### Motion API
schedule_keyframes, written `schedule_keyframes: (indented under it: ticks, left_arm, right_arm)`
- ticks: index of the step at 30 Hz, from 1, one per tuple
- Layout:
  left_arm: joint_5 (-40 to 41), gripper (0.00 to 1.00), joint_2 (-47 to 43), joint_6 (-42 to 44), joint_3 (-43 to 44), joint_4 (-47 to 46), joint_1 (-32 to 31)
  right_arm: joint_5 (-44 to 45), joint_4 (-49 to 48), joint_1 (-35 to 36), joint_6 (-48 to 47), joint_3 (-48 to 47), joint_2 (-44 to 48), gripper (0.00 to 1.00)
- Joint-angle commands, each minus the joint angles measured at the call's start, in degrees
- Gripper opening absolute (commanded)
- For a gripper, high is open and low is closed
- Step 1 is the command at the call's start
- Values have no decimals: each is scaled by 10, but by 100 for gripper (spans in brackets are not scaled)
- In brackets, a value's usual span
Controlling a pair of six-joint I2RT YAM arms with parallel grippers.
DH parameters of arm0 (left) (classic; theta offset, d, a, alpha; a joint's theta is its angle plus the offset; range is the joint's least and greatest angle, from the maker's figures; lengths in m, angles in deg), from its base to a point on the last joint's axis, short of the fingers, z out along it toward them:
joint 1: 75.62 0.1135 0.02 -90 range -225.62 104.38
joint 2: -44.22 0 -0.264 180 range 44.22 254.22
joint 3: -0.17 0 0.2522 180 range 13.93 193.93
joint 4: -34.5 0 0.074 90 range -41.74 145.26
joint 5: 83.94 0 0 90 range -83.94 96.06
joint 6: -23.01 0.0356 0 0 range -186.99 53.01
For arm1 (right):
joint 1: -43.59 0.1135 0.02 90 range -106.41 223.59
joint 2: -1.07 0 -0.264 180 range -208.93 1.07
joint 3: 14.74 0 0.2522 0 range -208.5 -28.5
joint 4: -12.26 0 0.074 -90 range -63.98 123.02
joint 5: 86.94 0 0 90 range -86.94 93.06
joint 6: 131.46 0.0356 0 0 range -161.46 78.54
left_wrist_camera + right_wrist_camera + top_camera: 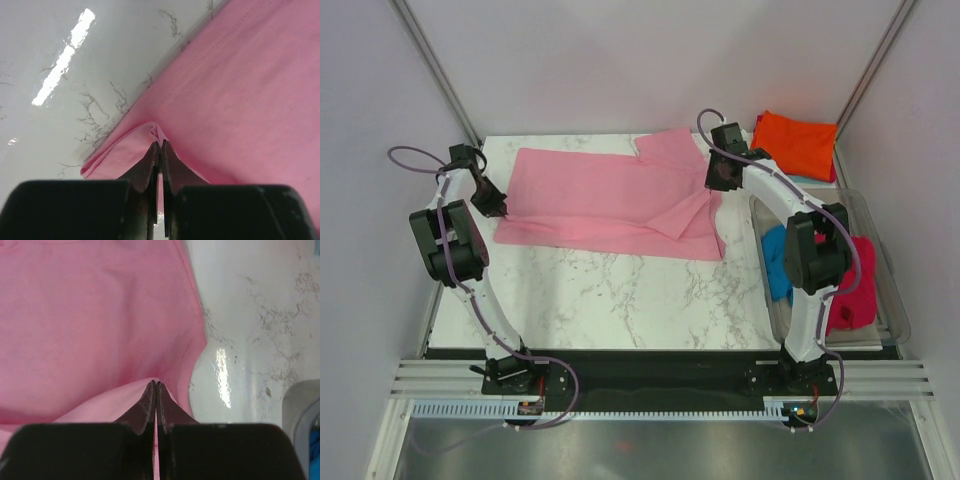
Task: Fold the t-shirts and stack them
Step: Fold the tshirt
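Axis first: light pink t-shirt (610, 200) lies long side left-right on far half of table (620, 290). We see left gripper (499, 211) pinching its left edge, right gripper (718, 186) pinching its right edge; each arm nearest own end.

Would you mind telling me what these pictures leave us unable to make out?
- Top view: the right arm crosses the bin, so the tees inside cannot be counted.
- Both wrist views: the pink tee runs past the frame edges, so its overall shape is lost.
- Right wrist view: only a sliver of the bin shows at the right edge.
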Motion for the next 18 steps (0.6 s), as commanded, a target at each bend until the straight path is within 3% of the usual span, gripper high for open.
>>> schedule_keyframes:
  ticks: [1, 2, 3, 6, 10, 11, 14, 18]
  left_arm:
    - [9, 8, 15, 28, 47, 30, 6]
    - [7, 16, 15, 28, 54, 39, 8]
    - [3, 21, 6, 29, 58, 43, 8]
    - [0, 40, -26, 18, 46, 43, 8]
    - [6, 53, -118, 8, 17, 43, 7]
    - [9, 63, -141, 1, 6, 43, 7]
    - [-4, 63, -225, -38, -51, 40, -8]
    - [3, 63, -332, -11, -175, 35, -68]
  right_arm:
    - [-42, -20, -22, -15, -61, -41, 4]
    - [-57, -21, -30, -18, -72, -50, 15]
    - [-69, -17, -34, -21, -98, -67, 47]
    - [-64, 12, -45, -22, -142, -68, 66]
    - [-57, 26, -49, -21, -137, -8, 68]
    - [-64, 23, -46, -19, -126, 10, 68]
    - [-91, -11, -22, 2, -5, 92, 67]
    - [-127, -71, 36, 45, 129, 177, 66]
